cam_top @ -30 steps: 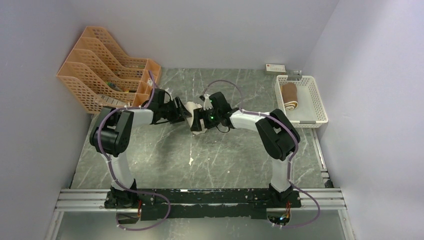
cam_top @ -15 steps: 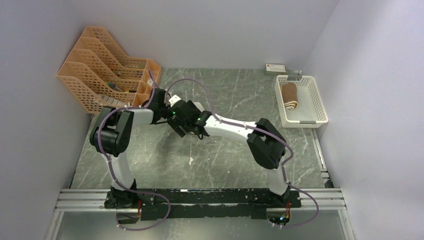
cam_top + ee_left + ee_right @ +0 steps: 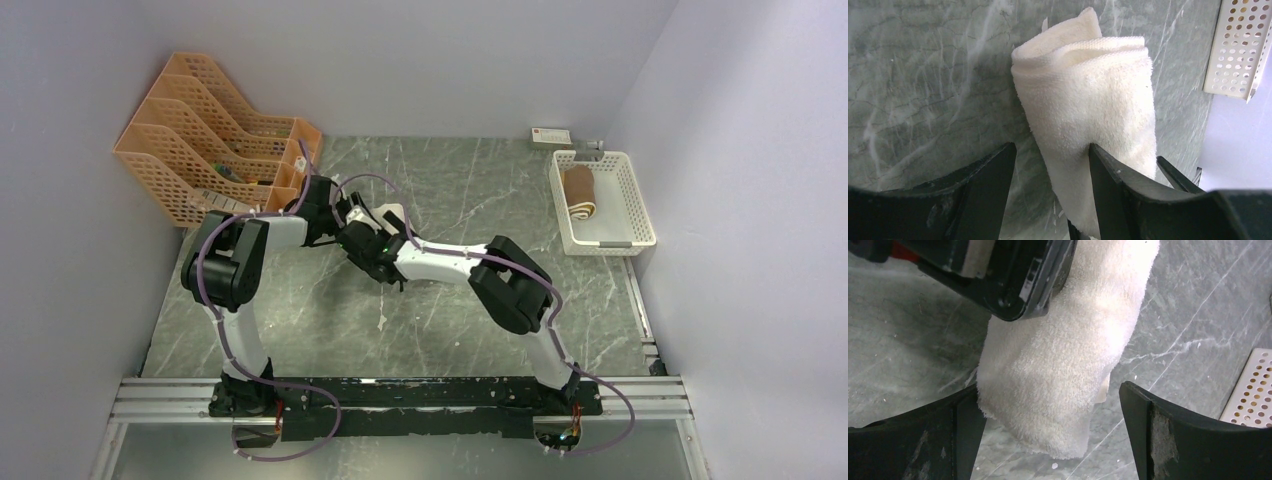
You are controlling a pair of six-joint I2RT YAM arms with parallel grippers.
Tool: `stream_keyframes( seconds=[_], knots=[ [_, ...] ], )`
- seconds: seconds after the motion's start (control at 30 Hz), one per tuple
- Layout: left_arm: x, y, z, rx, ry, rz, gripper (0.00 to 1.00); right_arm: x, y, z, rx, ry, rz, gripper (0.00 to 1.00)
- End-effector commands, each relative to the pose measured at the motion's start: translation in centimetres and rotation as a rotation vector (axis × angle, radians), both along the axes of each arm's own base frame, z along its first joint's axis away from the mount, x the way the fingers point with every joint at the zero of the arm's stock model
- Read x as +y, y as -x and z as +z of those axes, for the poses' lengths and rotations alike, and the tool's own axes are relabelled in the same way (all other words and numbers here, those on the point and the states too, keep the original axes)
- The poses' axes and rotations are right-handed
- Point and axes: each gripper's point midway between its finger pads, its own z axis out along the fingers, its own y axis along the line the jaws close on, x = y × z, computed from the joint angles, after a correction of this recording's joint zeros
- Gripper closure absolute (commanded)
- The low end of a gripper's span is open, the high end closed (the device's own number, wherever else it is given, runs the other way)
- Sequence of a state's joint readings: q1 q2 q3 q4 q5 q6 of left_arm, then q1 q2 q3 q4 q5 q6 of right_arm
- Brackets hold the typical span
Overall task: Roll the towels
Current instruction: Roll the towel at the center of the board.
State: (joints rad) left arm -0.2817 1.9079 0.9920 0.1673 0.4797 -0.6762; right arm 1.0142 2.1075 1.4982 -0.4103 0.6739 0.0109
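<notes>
Showing a task that seems partly done: the brown towel (image 3: 579,192) lies rolled in a white basket (image 3: 640,215), and the cream towel (image 3: 1088,95) sits folded on the worktop (image 3: 470,330). The left tool (image 3: 1050,150) is spread, one finger pressing the towel. The right tool (image 3: 1048,390) gapes wide around it, gripping nothing.

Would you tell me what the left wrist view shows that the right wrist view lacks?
Left wrist only: the cream towel's layered end, and one finger of the left gripper against the cloth. Right wrist only: the left gripper's black body over the towel, and the right gripper open on either side. Both: towel, marble table, white basket corner.
</notes>
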Motion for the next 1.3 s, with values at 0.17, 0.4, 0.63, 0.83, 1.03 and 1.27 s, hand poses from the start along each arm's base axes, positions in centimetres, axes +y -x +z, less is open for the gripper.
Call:
stream_keyframes(
  seconds=[0.17,0.4,0.63,0.83,1.03,1.27],
  knots=[
    [-0.1,0.2,-0.4,0.005,-0.021,-0.018,0.32,2.7,-0.8,1.3,0.030,-0.190,-0.029,0.02],
    [0.0,0.4,-0.4,0.007,-0.019,-0.010,0.32,3.7,-1.4,1.8,0.100,-0.365,-0.124,0.01],
    [0.2,0.7,-0.6,0.011,-0.022,-0.007,0.32,0.1,-3.9,6.4,0.089,-0.731,-0.180,0.04],
    [0.3,0.7,-0.5,0.006,-0.017,-0.001,0.32,-1.4,-4.6,6.7,0.223,-0.852,-0.113,0.14],
    [0.5,1.0,-0.8,0.013,-0.024,0.002,0.32,1.4,-3.0,6.1,0.371,-0.896,-0.012,0.18],
    [0.9,1.3,-0.4,0.008,-0.030,0.008,0.32,0.5,-3.8,3.9,0.378,-0.797,-0.047,0.16]
  ],
)
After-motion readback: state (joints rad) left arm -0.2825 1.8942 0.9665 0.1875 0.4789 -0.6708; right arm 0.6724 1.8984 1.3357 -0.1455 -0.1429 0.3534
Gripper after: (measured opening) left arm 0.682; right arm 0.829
